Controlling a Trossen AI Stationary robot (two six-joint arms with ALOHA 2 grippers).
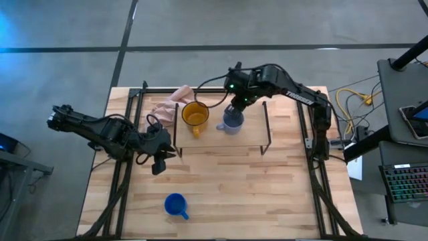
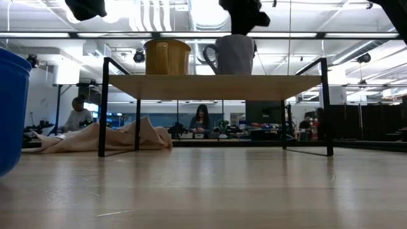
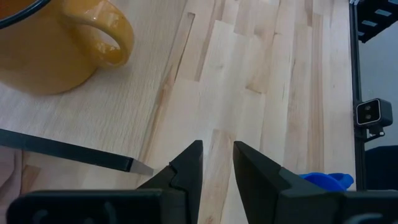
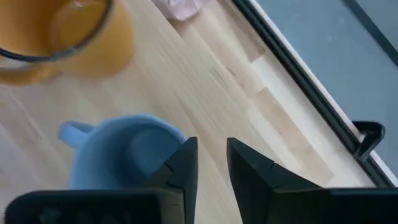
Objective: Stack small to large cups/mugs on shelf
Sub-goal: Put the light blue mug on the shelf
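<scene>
Nearest you, the blue mug [image 1: 175,205] sits alone on the bench [image 1: 267,194], well in front of the shelf [image 1: 254,137] and not yet touched.

Next back, the left tool [image 1: 159,159] hangs just off the shelf's front-left corner. Its fingers are slightly parted w/ nothing between them. The arm is held up and stretched in from the left bench edge; it looks to be waiting.

On the shelf, the yellow mug [image 1: 195,115] stands upright at the left, handle toward the front. The grey mug [image 1: 232,122] stands just beside it, to its right, apart from it, also upright.

The right tool [image 1: 236,107] sits over the grey mug's far side, arm folded in from the right rear and pointing down. Its fingers are a little apart and, in the wrist view, close on nothing; the mug rim [image 4: 124,149] is just ahead of them.

Judgement: you're at the grey-mug step, two mugs on the shelf side by side, none nested. Next move prob needs a rim grip on the grey mug, a lift clear, then a centred drop into the yellow one; watch the handle.

Behind the shelf's left end lies the pink cloth [image 1: 167,102].
</scene>
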